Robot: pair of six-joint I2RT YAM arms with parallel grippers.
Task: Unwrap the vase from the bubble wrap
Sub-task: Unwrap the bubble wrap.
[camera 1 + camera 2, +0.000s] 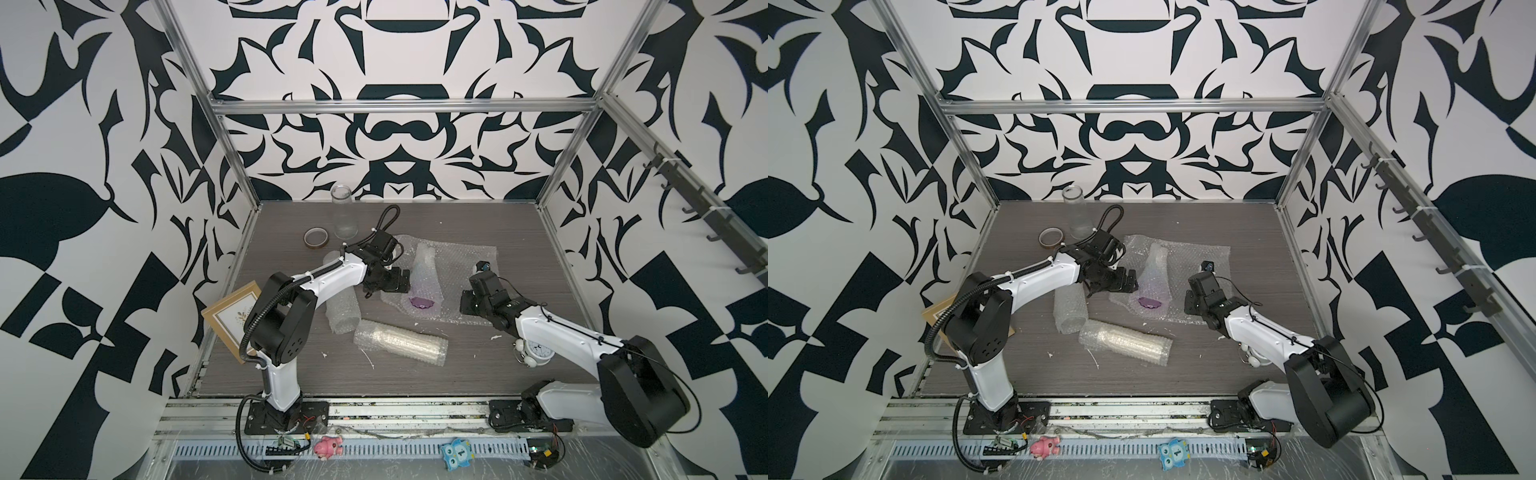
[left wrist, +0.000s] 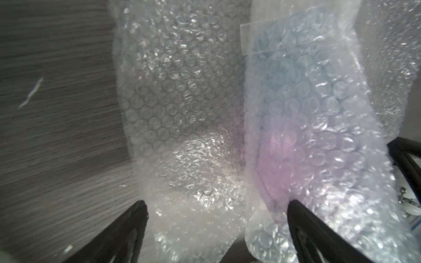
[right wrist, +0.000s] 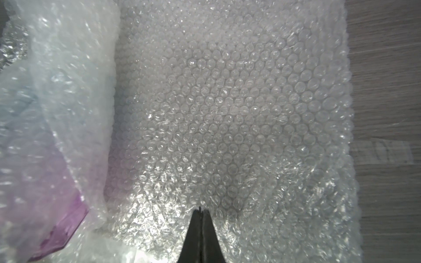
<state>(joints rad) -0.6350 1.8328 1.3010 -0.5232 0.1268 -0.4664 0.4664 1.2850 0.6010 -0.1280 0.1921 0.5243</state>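
Observation:
The vase lies on its side mid-table, still inside bubble wrap, with only its purple base showing. Part of the wrap is spread flat under and to the right of it. In the left wrist view the wrapped vase shows blue and pink through the bubbles. My left gripper is open just left of the vase, with a flap of wrap between its fingers. My right gripper is shut, its tips resting on the flat sheet right of the vase.
Two empty bubble-wrap tubes lie in front of the left gripper. A clear glass bottle and a tape roll stand at the back left. A picture frame leans at the left edge. A white alarm clock sits under the right arm.

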